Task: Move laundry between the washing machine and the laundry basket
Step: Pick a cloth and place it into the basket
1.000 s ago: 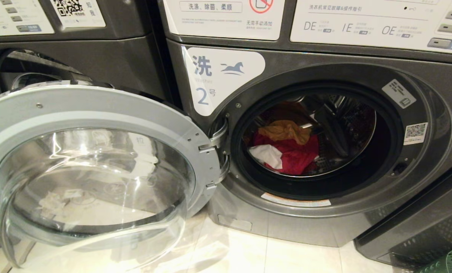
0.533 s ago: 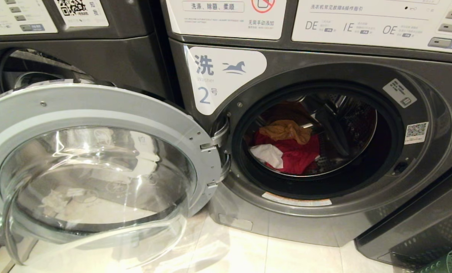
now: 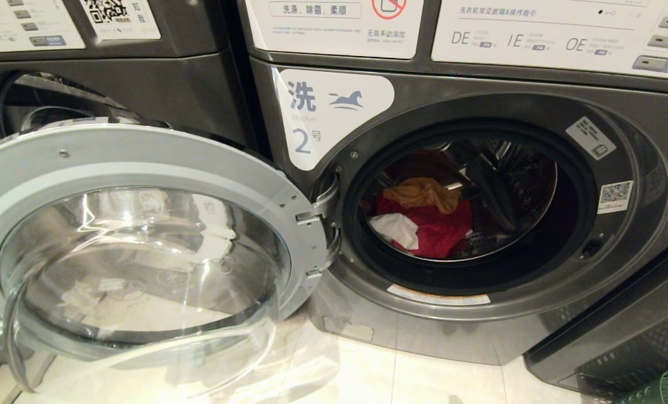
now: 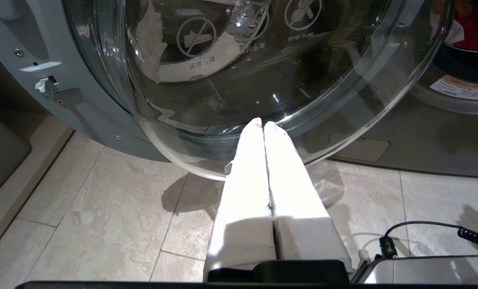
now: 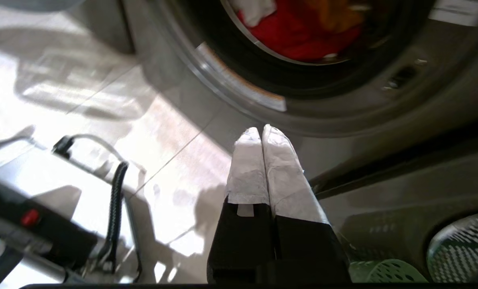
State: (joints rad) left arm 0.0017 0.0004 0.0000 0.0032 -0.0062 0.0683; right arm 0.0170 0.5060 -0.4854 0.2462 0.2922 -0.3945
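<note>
Washing machine door swung wide, glass bowl jutting over tiled floor. Laundry heaped in drum: red, white, mustard cloth. Perforated green laundry basket at right. Left pincer and right pincer clenched, empty.

Self-service laundromat — numbered washing machine beside second machine, QR-code stickers, instruction panels, tiled floor.
</note>
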